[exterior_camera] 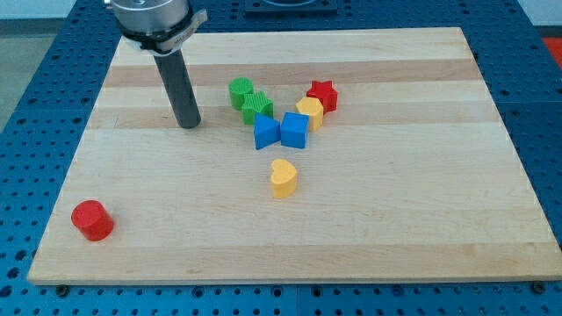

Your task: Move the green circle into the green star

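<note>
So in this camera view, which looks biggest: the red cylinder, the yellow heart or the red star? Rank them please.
Largest to smallest as they appear:
1. red cylinder
2. yellow heart
3. red star
The cylinder sits nearest the view's bottom and the star nearest its top, so nearness to the camera may explain the difference; true sizes are unsure.

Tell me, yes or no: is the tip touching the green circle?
No: my tip stands apart from the green circle, to the view's left of it, with bare board between them.
</note>
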